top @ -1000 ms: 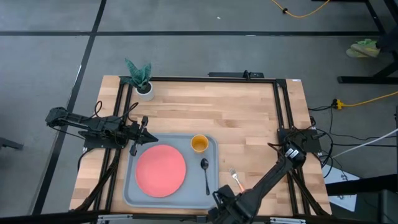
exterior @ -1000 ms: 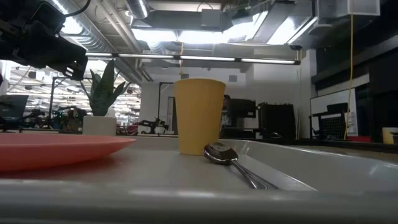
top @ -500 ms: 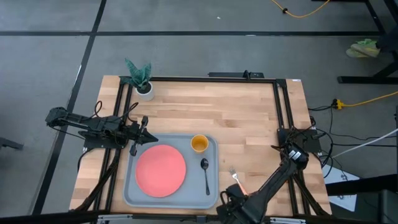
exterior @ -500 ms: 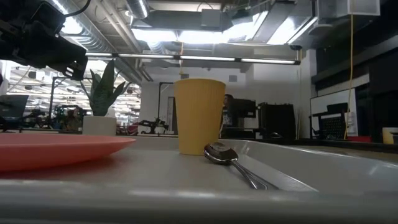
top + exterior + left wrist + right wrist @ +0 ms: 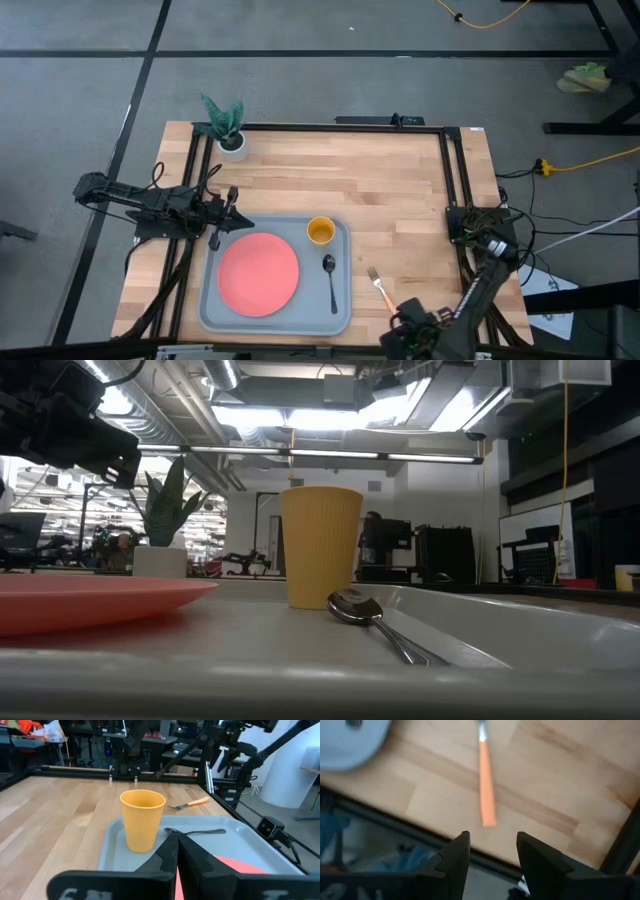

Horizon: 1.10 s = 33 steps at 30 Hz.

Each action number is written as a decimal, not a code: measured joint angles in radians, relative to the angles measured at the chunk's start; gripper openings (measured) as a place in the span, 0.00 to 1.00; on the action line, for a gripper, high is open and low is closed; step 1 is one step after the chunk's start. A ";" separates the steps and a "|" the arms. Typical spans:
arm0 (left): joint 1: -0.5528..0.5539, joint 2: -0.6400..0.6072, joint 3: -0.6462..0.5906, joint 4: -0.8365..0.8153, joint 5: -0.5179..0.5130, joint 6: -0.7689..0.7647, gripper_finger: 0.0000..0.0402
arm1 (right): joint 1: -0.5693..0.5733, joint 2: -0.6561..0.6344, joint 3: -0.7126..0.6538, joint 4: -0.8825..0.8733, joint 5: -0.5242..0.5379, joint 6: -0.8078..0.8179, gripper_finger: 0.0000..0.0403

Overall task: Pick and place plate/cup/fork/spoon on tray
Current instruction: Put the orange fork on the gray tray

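While resting on the grey tray (image 5: 214, 300) at mid desk (image 5: 400, 190): pink plate (image 5: 259, 274), yellow cup (image 5: 320, 231), dark spoon (image 5: 331, 279). Just right of the tray, flat on bare wood: orange-handled fork (image 5: 379, 289), untouched. Near the fork's handle end, by the desk's front edge: right pincer (image 5: 490, 847), spread and empty. At the tray's left rim: left pincer (image 5: 222, 222), pressed together, holding nothing.
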 joint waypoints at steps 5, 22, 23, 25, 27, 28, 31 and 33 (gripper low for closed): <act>0.000 0.000 0.000 0.002 -0.007 0.000 0.00 | 0.047 -0.059 -0.079 -0.003 0.048 0.111 0.42; 0.000 0.000 0.000 0.002 -0.008 0.000 0.00 | 0.056 -0.239 -0.385 0.012 0.146 0.070 0.42; 0.000 0.000 0.000 0.002 -0.008 0.000 0.00 | 0.053 -0.247 -0.393 0.018 0.146 0.063 0.42; 0.000 0.000 0.000 0.002 -0.008 0.000 0.00 | 0.048 -0.258 -0.401 0.023 0.149 0.048 0.42; 0.000 0.000 0.000 0.002 -0.008 0.000 0.00 | 0.042 -0.259 -0.411 0.025 0.173 0.005 0.42; 0.000 0.000 0.000 0.002 -0.008 0.000 0.00 | 0.042 -0.256 -0.418 0.027 0.193 -0.024 0.42; 0.000 0.000 0.000 0.002 -0.008 0.000 0.00 | 0.038 -0.256 -0.446 0.107 0.245 -0.039 0.42; 0.000 0.000 0.000 0.002 -0.008 0.000 0.00 | 0.039 -0.255 -0.463 0.172 0.250 -0.029 0.42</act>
